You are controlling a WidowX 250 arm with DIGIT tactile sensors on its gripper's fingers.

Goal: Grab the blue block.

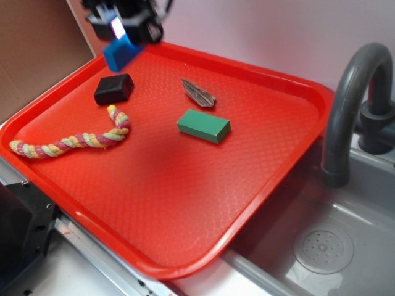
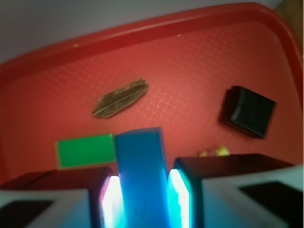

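The gripper (image 2: 142, 199), mostly cropped at the exterior view's top edge, pinches the blue block (image 2: 142, 175) between its fingers (image 2: 111, 199), hiding the block's upper end above the red tray (image 1: 185, 203).

Glossy textured plastic tray (image 1: 271, 166); braided rope (image 1: 74, 140).

Pincer (image 1: 121, 32) at tray (image 1: 259, 185) far-left corner, closed on blue block (image 1: 121, 53), apparently lifted off surface, though wrist view blurred. Black block (image 1: 113, 89) just below, nearest obstacle. Rope (image 1: 74, 140) blocks left edge. Brown leaf-shaped piece (image 1: 198, 93) and green block (image 1: 203, 126) occupy centre, gap between them. Near half of tray open. Faucet (image 1: 355, 105) and sink (image 1: 333, 240) flank right, beyond rim.
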